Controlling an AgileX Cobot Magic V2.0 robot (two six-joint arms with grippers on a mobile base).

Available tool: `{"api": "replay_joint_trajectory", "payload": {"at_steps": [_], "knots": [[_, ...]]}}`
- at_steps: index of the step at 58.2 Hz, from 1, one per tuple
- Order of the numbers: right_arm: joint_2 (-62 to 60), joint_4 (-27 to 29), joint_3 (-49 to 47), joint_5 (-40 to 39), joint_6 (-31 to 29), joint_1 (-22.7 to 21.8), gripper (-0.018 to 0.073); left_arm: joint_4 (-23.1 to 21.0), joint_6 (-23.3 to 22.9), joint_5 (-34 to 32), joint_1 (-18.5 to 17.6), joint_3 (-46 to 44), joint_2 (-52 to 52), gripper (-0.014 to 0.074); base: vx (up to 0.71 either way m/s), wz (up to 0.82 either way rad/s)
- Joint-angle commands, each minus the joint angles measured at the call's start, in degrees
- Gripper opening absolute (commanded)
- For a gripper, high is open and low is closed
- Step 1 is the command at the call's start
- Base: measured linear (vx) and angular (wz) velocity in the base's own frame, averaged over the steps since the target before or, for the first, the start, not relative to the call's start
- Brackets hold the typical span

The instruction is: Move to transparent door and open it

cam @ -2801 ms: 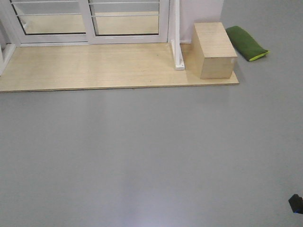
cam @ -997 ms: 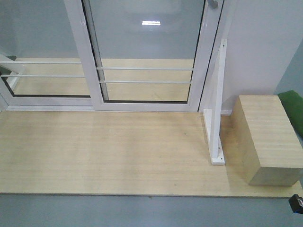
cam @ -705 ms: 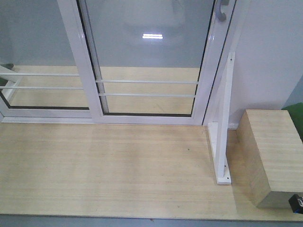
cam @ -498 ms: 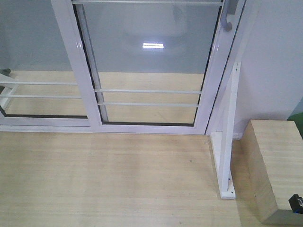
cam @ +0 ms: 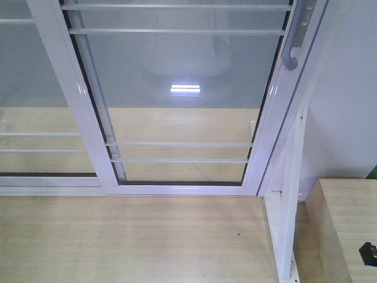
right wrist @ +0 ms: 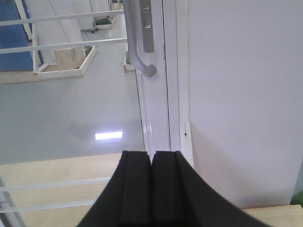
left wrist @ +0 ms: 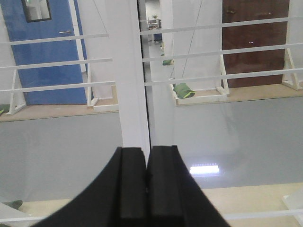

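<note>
The transparent door (cam: 182, 71) fills the front view: clear glass in a white frame with thin white bars. Its curved silver-grey handle (cam: 293, 46) sits on the right stile, which stands against the white jamb. In the right wrist view the handle (right wrist: 138, 47) is above and slightly left of my right gripper (right wrist: 152, 155), well apart from it. That gripper is shut with nothing in it. My left gripper (left wrist: 146, 151) is also shut and empty. It points at the white middle stile (left wrist: 128, 71) where the two glass panels overlap.
A second white-framed glass panel (cam: 35, 76) without a handle is on the left. A light wooden platform (cam: 129, 242) lies before the door. A white angled brace (cam: 291, 194), a wooden box (cam: 347, 230) and a white wall (cam: 353, 106) stand at the right.
The view has closed in on the door. The grey floor has dropped out of sight, the green cushion has shrunk to a sliver at the right edge, the handle has come into view at top right, and the wooden box has slid to the lower right.
</note>
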Motion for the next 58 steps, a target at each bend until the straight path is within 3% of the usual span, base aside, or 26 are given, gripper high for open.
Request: {"api": "replay_joint_trajectory", "payload": {"at_steps": [1,58], "knots": [[-1.0,0.0,0.3,-4.7,-0.5,-0.2,-0.0006,-0.5,-0.5,-4.7,0.0,0.8,-0.8,-0.0006,0.29,-0.08],[-1.0,0.0,0.3,-4.6,-0.5,-0.2,-0.0006,-0.5,-0.5,-4.7,0.0,0.8,-0.8,-0.0006,0.13,-0.02]]}}
